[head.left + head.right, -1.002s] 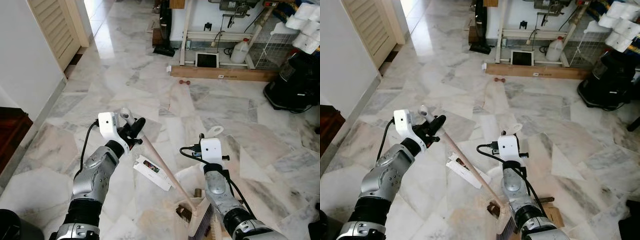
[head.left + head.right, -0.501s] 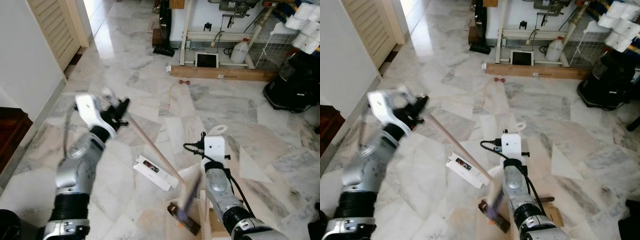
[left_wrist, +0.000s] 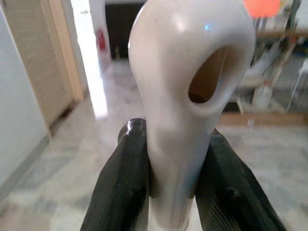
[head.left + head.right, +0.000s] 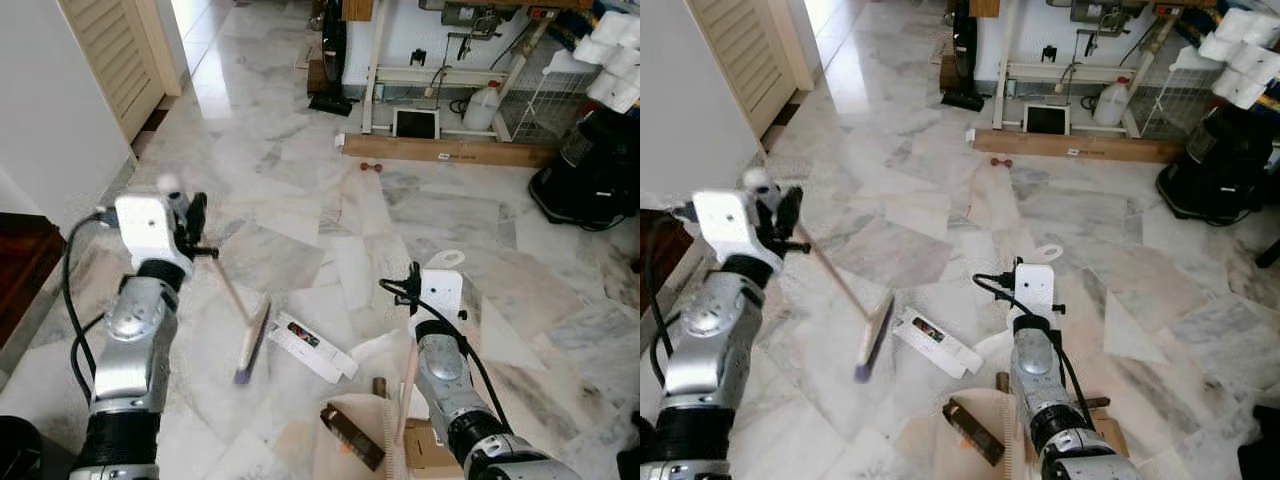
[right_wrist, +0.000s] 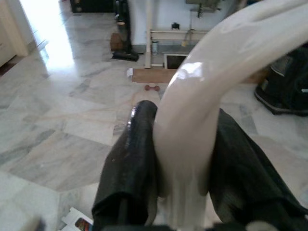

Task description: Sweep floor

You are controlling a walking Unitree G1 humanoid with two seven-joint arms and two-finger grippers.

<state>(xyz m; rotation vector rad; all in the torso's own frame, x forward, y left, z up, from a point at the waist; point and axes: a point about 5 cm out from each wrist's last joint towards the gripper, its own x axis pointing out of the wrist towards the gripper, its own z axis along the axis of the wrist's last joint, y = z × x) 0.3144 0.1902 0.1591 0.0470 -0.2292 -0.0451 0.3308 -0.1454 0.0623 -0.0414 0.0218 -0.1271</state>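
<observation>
Nearest the robot, the cream plastic dustpan (image 4: 385, 440) rests on the marble floor (image 4: 300, 210), its upright handle gripped tight by the right gripper (image 5: 180, 154), with a dark brown rectangular piece of debris (image 4: 352, 450) in it. To the left, the left gripper (image 3: 171, 178) is clamped on the looped cream top of the wooden-handled broom (image 4: 232, 300), whose blurred head sits just beside a flat white cardboard box (image 4: 312, 345). Farther off, a long wooden plank (image 4: 445, 150) lies before a white plastic jug (image 4: 482, 104).
</observation>
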